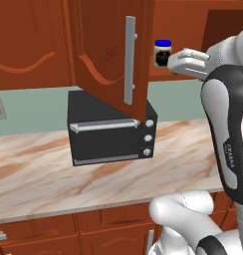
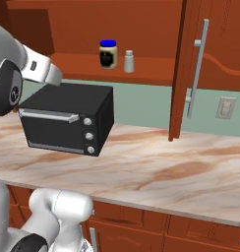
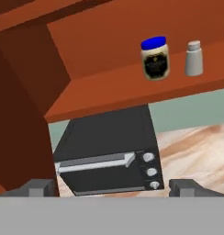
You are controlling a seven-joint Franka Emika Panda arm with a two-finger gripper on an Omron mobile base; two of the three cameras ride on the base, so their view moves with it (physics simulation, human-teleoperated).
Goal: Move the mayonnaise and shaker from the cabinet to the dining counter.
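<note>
The mayonnaise, a cream jar with a blue lid and a dark label, stands on the open shelf of the cabinet. The small grey shaker stands just to its right. Both also show in the right base view, the mayonnaise beside the shaker. My gripper is open with nothing between its fingers, and hangs in front of the shelf, back from both things and lower. In the left base view my white hand is close to the right of the mayonnaise. The dining counter is out of view.
A black toaster oven sits on the marble wall counter right under the shelf. One cabinet door with a long silver handle swings out over the oven. The other door stands open to the right.
</note>
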